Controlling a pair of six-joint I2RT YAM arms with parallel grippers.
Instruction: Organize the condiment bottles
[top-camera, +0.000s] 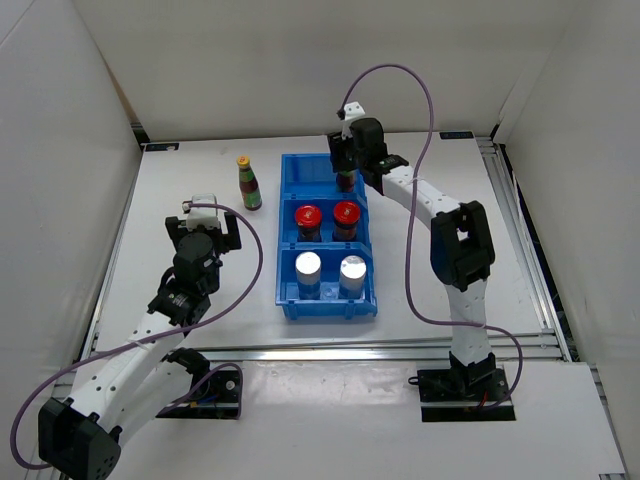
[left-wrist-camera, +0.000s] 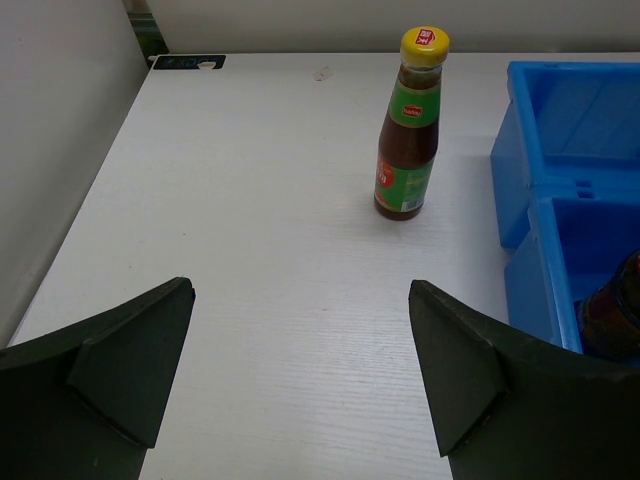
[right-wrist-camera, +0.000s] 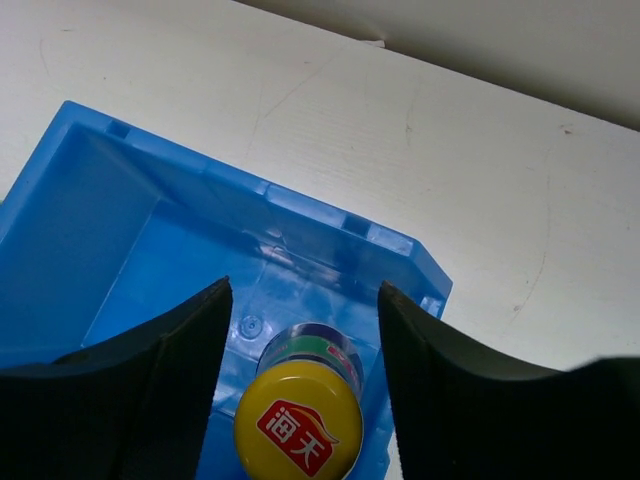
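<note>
One sauce bottle (top-camera: 248, 184) (left-wrist-camera: 408, 130) stands upright outside the bin (top-camera: 330, 307), just off its far-left corner: slim, dark, yellow cap, green label. The second sauce bottle (top-camera: 346, 181) (right-wrist-camera: 298, 425) is upright inside the bin's far compartment, on the right side near the back wall, and its yellow cap shows a red logo. In the middle compartment, two squat dark jars (top-camera: 308, 219) (top-camera: 346, 215) with red lids stand side by side. In the near compartment, two white shakers (top-camera: 308, 268) (top-camera: 352, 270) also stand side by side, silver tops up.
</note>
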